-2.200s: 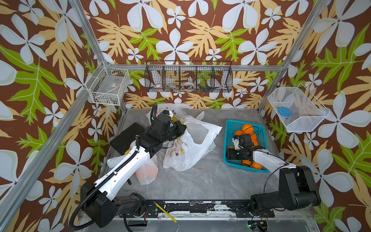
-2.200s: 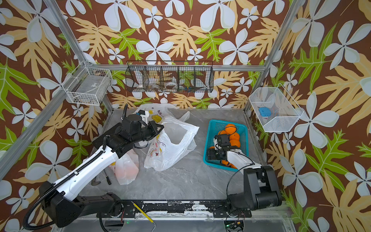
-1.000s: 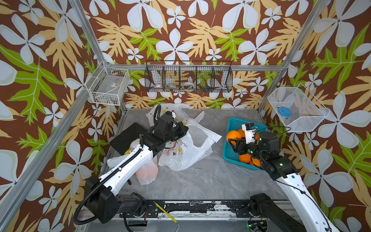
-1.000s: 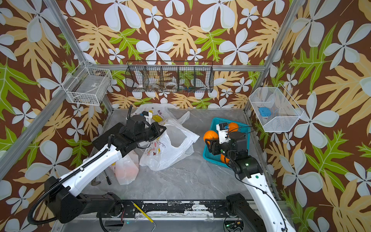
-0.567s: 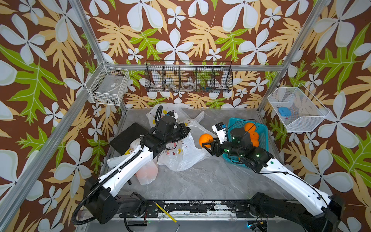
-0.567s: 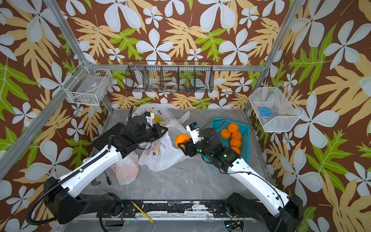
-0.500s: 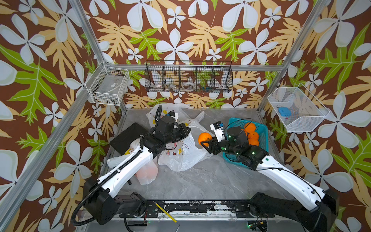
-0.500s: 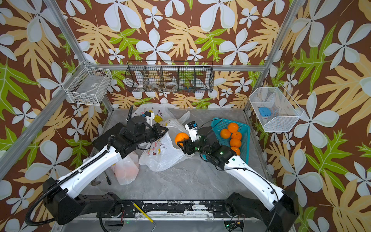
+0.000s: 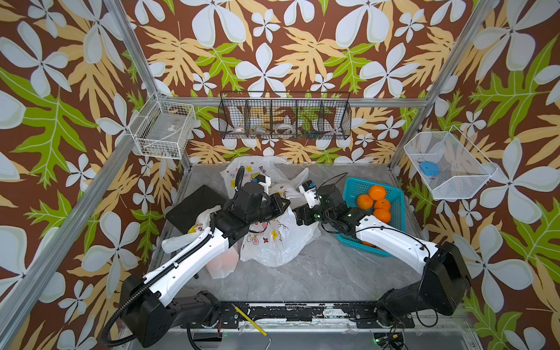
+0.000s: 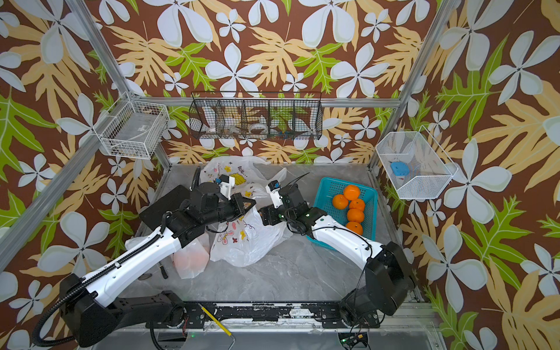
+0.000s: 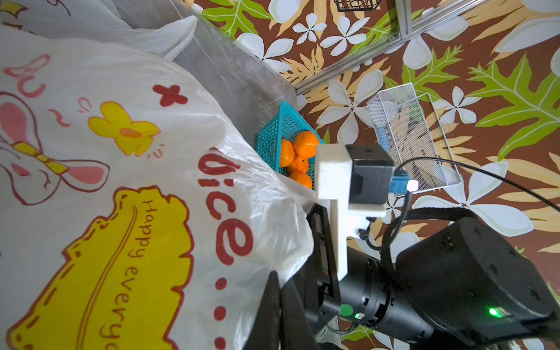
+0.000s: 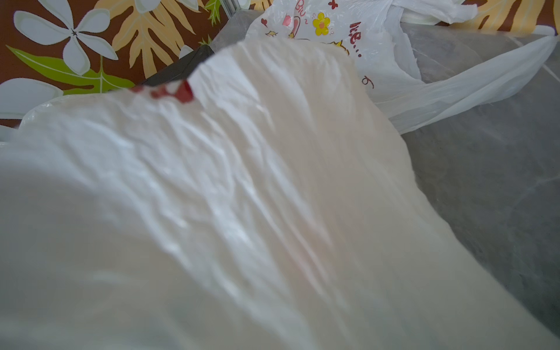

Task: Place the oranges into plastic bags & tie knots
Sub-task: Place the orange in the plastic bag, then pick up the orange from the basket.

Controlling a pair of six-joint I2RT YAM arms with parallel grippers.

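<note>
Five glossy round oranges (image 10: 355, 215) in teal lattice basket (image 10: 328, 185) | left claw (image 9: 283, 203) clenched on translucent white printed plastic bag (image 9: 281, 242) rim, bag on grey surface (image 9: 318, 272) | right claw (image 9: 298, 216) at bag mouth, grip state unreadable | suggest: hold rim high, release low inside

The left arm (image 9: 194, 254) stretches from its base at the near left diagonally toward the middle, wrist held level, and the left tool (image 9: 284, 204) points rightward with its jaws closed. The right arm (image 9: 391, 242) reaches in from the near right, forearm low. The right tool (image 9: 298, 215) faces the left tool, tips near each other; its jaw spacing cannot be told.
</note>
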